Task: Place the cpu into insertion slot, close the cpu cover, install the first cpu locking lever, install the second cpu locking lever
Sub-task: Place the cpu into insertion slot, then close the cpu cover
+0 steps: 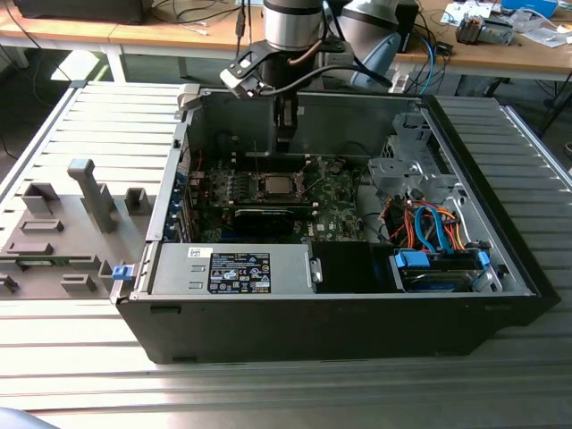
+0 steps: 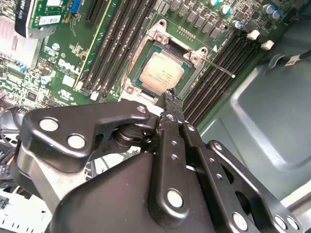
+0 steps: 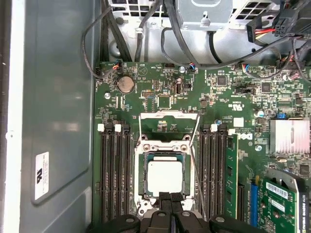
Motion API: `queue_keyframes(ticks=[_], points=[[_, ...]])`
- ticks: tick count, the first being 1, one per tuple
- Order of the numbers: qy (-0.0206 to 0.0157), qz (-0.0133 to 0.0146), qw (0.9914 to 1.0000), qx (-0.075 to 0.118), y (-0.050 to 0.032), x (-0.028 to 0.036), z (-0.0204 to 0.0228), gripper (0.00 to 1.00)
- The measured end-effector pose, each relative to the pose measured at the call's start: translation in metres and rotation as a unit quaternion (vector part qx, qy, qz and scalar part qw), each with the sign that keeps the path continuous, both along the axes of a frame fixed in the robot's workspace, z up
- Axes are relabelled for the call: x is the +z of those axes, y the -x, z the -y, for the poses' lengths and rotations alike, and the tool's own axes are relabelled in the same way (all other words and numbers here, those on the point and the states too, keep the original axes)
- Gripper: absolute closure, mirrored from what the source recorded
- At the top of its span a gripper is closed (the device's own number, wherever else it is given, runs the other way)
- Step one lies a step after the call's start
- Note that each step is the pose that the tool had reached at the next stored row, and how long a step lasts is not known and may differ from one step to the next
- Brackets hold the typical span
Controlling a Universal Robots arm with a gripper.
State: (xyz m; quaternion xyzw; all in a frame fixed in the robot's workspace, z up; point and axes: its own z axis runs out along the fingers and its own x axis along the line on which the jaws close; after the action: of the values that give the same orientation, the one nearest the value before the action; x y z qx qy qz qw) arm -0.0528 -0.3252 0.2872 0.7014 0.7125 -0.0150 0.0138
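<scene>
Your gripper (image 3: 171,195), fingers pressed together on nothing, hovers at the slot (image 3: 145,177) edge, where the cpu (image 3: 165,175) lies with the cover (image 3: 165,147) open; a lever (image 2: 221,68) stands unlatched, and a skewed push could slip off it and gouge the board (image 3: 165,92)

Little print here is legible enough to quote.
- Exterior view: black label (image 1: 239,272) with white print on the power supply (image 1: 174,268), lettering too small to read.
- First wrist view: white sticker (image 3: 42,176) with a black mark on the case wall (image 3: 58,97).
- Second wrist view: barcode sticker (image 2: 50,20) on the expansion card (image 2: 56,5), white "DELL" silkscreen on the circuit board (image 2: 43,82), faint print on the cpu (image 2: 162,73).
</scene>
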Motion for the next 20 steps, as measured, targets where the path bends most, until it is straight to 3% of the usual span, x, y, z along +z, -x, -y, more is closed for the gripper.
queue_keyframes(ticks=[20], points=[[0.0004, 0.0, 1.0, 0.0, -0.0027, 0.0007, 0.0009, 0.89]])
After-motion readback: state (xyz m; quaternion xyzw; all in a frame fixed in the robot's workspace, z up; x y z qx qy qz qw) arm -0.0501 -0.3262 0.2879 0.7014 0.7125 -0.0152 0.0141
